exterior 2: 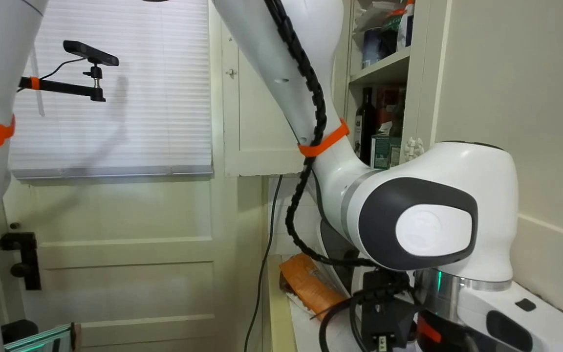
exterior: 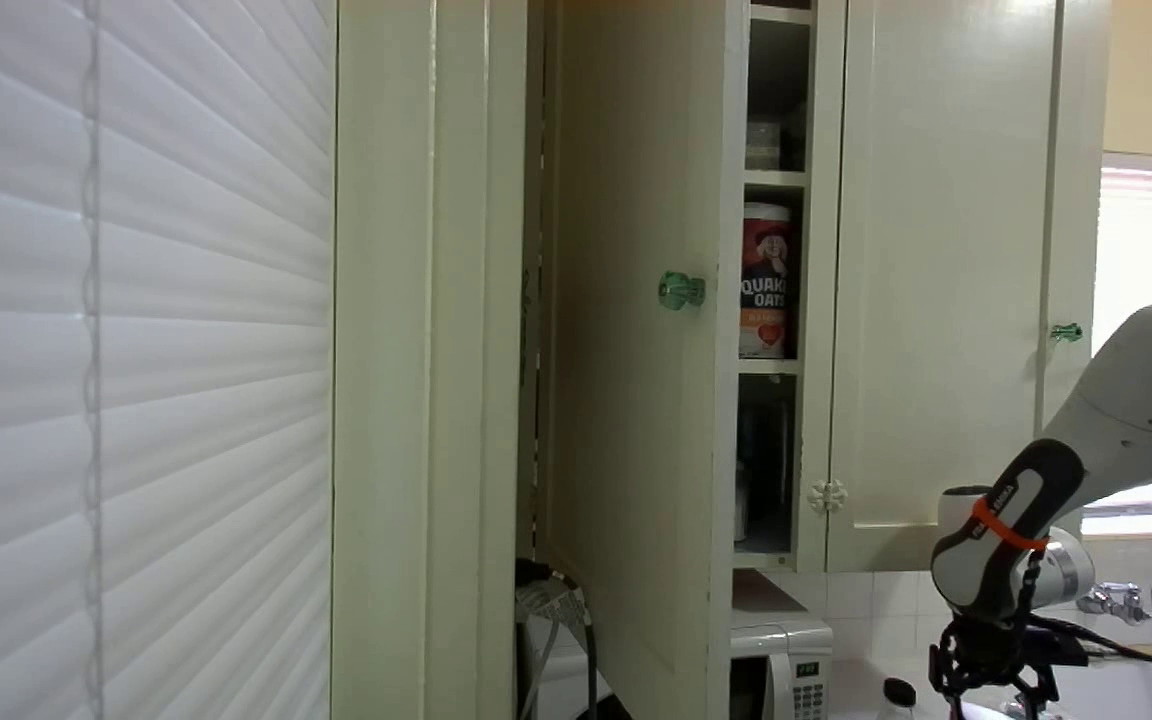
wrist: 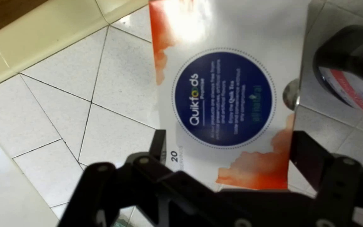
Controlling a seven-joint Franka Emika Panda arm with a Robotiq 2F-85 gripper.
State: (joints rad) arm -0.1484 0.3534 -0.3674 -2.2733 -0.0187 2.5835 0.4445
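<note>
My gripper has its black fingers open above a white box in the wrist view. The box has orange watercolour patches and a dark blue circle reading "Quikfoods". Its face points toward the wrist camera over a white tiled counter; I cannot tell whether the box touches the counter. A dark bottle with a red and white label lies close to the right of the box. In an exterior view the gripper is low at the right, and the box is mostly cut off there.
An open cabinet door with a green knob juts out, beside shelves with an oats canister. A microwave and a black-capped bottle stand below. An orange package lies on the counter. The counter has a yellow tiled edge.
</note>
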